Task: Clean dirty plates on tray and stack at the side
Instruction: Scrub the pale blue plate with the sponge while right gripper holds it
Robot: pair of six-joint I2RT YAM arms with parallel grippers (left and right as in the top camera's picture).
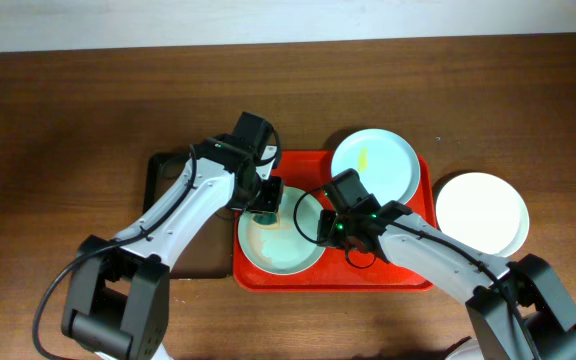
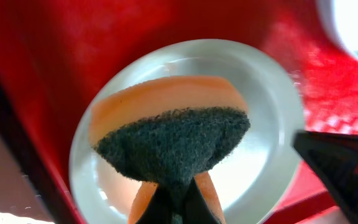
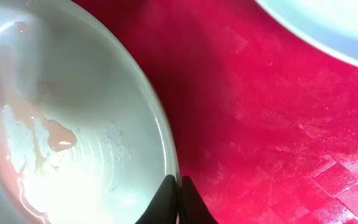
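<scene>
We saw the left claw (image 2: 179,208) clamped on a sponge (image 2: 173,134), its orange foam bent into an arc and its dark scouring face turned toward the wrist camera. The sponge hung over the front plate (image 2: 263,93); we could not tell whether it touched the surface. That plate lay on the red tray (image 1: 408,275), in the corner nearest the left arm. The right claw (image 3: 179,198) was pinched together on the plate's right rim, one finger inside and one outside. Pale orange wet streaks (image 3: 55,137) marked the plate's inner surface.

A second plate (image 1: 388,170) sat at the far right of the tray, apart from the first, with a yellow smear (image 1: 364,157) on it. A third plate (image 1: 482,213), plain white, rested on the wooden table (image 1: 68,100) just beside the tray's right edge. A black tray (image 1: 163,175) lay left of the red one, partly under the left arm.
</scene>
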